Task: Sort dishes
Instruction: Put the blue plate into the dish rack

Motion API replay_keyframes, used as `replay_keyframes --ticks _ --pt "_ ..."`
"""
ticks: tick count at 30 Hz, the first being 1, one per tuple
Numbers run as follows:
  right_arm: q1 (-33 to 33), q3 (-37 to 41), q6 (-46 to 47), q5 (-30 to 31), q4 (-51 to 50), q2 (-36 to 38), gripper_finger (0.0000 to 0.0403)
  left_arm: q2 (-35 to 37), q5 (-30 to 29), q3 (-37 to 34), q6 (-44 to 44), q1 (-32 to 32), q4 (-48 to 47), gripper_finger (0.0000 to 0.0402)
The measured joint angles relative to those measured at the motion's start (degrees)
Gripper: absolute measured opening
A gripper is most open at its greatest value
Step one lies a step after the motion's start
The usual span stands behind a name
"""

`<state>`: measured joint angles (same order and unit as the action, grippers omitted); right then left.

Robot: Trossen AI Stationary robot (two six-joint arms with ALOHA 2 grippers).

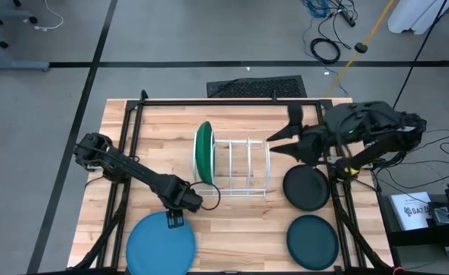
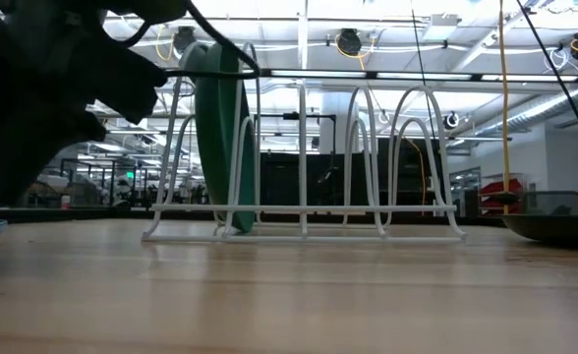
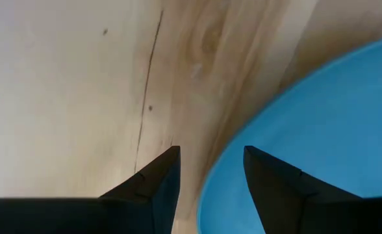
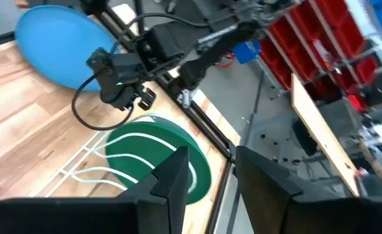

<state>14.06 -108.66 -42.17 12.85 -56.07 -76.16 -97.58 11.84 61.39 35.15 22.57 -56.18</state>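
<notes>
The light blue plate [image 1: 159, 244] lies flat at the table's near left. My left gripper [image 1: 175, 221] points down over its far rim, open; in the left wrist view its fingers [image 3: 210, 162] stand one over the plate [image 3: 321, 130] and one over bare wood, with the rim between them. The green plate [image 1: 203, 153] stands on edge in the left slot of the white wire rack [image 1: 243, 164]. The black plate [image 1: 306, 188] and the dark teal plate [image 1: 312, 241] lie flat at the right. My right gripper [image 1: 278, 141] hovers high beside the rack's right end, open and holding nothing.
A black frame [image 1: 209, 101] runs along the table's far edge and down both sides. The rack's other slots [image 2: 368, 147] stand free. Bare wood lies between the rack and the table's near edge. Cables and a mat lie on the floor beyond the table.
</notes>
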Motion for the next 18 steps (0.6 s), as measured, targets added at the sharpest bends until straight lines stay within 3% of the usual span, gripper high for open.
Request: replay_keyframes --ticks 12,18 --pt "-0.1 0.1 -4.6 -5.7 1.5 -5.1 0.0118 0.0 2.5 0.0 -5.6 1.4 4.4 0.0178" --pt "-0.1 0.1 -5.1 -5.7 1.5 -6.0 0.0118 0.0 -1.8 0.0 -6.5 1.8 3.9 0.0178"
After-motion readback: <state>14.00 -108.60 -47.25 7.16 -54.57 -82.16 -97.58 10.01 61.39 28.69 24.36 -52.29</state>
